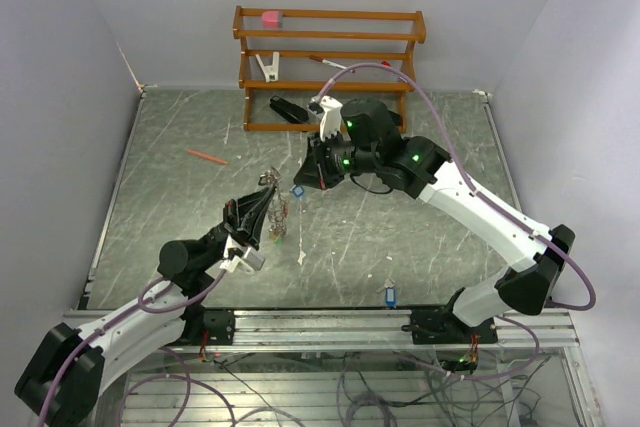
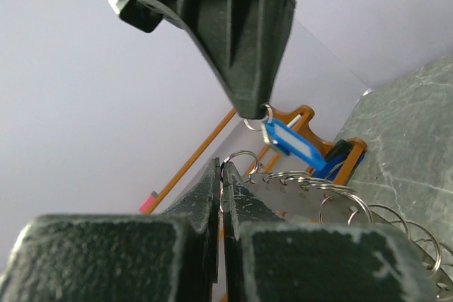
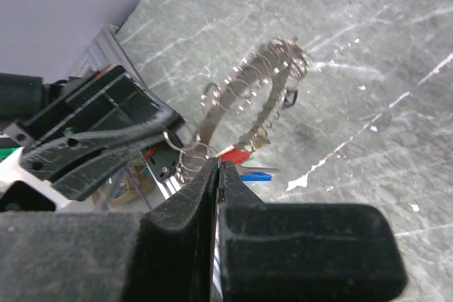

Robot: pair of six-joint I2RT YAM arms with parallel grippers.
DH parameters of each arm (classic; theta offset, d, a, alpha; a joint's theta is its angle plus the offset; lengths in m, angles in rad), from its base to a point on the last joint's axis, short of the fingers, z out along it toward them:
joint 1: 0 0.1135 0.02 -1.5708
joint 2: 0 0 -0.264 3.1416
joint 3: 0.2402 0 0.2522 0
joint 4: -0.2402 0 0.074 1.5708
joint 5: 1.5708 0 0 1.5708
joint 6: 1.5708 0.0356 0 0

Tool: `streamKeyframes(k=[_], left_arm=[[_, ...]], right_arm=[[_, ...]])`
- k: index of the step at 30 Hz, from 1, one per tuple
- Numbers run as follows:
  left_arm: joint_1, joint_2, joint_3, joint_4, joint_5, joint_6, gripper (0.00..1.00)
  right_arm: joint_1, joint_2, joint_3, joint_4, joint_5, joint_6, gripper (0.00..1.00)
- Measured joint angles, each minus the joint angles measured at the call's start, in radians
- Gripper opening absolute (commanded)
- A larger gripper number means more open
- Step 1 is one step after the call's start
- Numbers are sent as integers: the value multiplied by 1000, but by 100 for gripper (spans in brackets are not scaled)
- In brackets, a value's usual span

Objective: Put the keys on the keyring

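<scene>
Threading step in hand: left gripper was clenched on the keyring, which fanned out beyond its fingertips. Right gripper pinched a blue-tagged key just above those fingertips. Next move, by judgement, called for fine alignment, then feeding the key onto the ring.

Silvery keyring and a key with a bright blue tag against the grey-green desk, veined white; the rack orange-brown, a pink block on it.
</scene>
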Motion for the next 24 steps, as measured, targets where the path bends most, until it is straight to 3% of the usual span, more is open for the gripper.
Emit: streamKeyframes(k=[24], left_arm=[[-9,12,-11,30,63,48,7]], right_arm=[[-1,13,-21,54,-68,0,0]])
